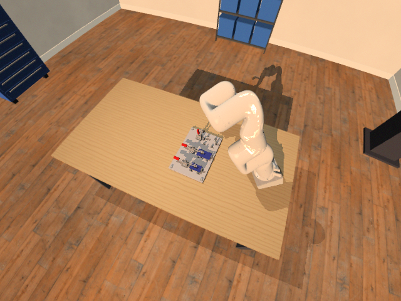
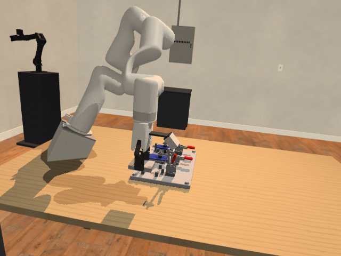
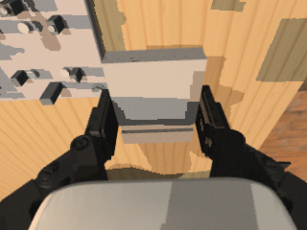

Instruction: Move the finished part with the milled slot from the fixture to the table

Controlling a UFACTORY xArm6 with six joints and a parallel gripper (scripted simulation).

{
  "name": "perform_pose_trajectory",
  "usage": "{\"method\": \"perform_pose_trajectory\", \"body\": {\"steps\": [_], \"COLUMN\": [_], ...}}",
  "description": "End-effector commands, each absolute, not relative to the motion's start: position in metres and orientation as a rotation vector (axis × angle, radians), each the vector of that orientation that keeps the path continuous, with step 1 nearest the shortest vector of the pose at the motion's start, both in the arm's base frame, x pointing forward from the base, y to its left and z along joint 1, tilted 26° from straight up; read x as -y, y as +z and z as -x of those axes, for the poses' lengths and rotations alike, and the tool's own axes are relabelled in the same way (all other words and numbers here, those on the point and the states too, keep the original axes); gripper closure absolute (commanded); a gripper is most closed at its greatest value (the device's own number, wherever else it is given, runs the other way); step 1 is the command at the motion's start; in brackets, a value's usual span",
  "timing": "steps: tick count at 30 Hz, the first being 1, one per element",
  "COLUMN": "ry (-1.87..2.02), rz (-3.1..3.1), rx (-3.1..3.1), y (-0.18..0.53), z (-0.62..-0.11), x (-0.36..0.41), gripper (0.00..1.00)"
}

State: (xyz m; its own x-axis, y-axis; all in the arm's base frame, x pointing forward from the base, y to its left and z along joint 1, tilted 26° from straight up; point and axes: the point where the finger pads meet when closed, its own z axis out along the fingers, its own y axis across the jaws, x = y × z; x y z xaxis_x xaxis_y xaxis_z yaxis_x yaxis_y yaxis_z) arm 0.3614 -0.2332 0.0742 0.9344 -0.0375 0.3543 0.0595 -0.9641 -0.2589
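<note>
Fixture plate (image 1: pixel 207 168) from the top view sits mid-table (image 1: pixel 129 129), my white arm (image 1: pixel 245 129) bent over its far end. Two blue blanks (image 1: pixel 203 153) lie in their nests with red-handled clamps (image 1: pixel 183 144) laid down beside them; the third nest looks vacated, its clamp handle raised. Wood plank floor all round, a blue bin rack (image 1: pixel 218 29) against the far wall, a dark drawer cabinet (image 1: pixel 19 64) at left.

Exterior view: my gripper (image 2: pixel 140 159) hangs at the plate's near corner, just above the table, close to the fixture's edge. Behind stand a black pedestal (image 2: pixel 38 104) with a small dark arm and a grey wall panel (image 2: pixel 181 44).

Wrist view: my fingers are clamped partway on the finished part (image 3: pixel 153 96), a pale grey block with a slot stepped across it, held past the plate's edge over bare wood.

I judge the risk is setting down too near the plate: one end could land on its rim and leave the part tilted, or my fingers could knock a clamp handle while backing off.
</note>
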Motion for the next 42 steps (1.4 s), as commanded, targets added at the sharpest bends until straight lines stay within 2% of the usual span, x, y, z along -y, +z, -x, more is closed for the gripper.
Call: {"method": "perform_pose_trajectory", "body": {"steps": [1, 42], "ry": [-0.529, -0.529], "rz": [2.827, 2.827], "rx": [0.016, 0.016], "y": [0.075, 0.049], "z": [-0.362, -0.372], "x": [0.234, 0.227], "gripper": [1.00, 1.00]}}
